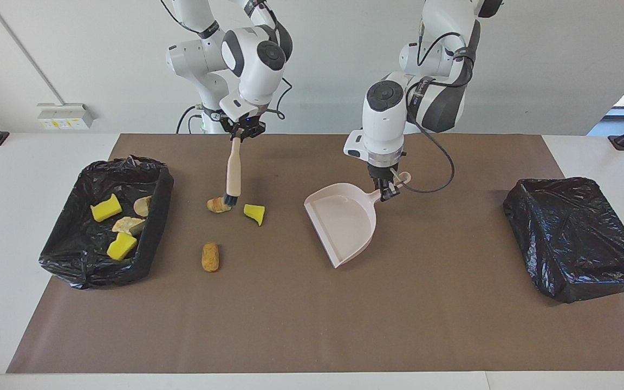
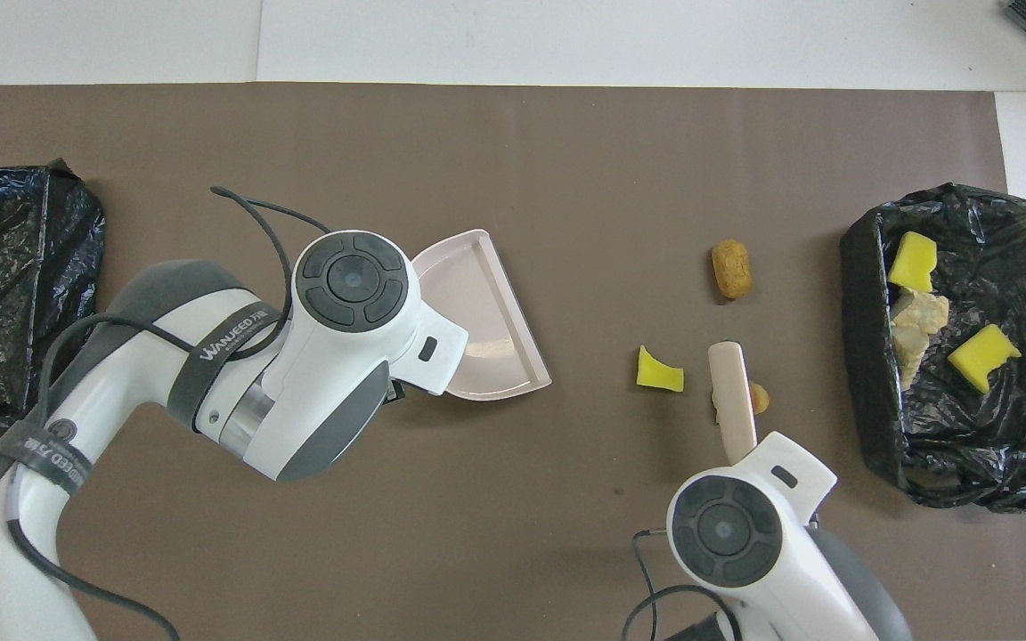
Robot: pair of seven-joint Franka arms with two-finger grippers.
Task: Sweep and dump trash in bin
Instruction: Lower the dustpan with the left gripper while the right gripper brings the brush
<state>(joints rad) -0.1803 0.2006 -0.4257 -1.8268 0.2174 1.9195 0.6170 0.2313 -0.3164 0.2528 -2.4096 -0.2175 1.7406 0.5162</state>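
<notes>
The right gripper [image 1: 242,131] is clamping its fingers on the brush [image 1: 232,172], bristles raised above a striped bread piece [image 1: 216,205]; the left gripper [image 1: 386,189] is gripping the raised dustpan [image 1: 342,222] by its handle.

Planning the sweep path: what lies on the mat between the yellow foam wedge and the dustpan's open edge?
Nothing: between the yellow foam wedge and the dustpan only bare brown mat shows, in both the facing and overhead views.
</notes>
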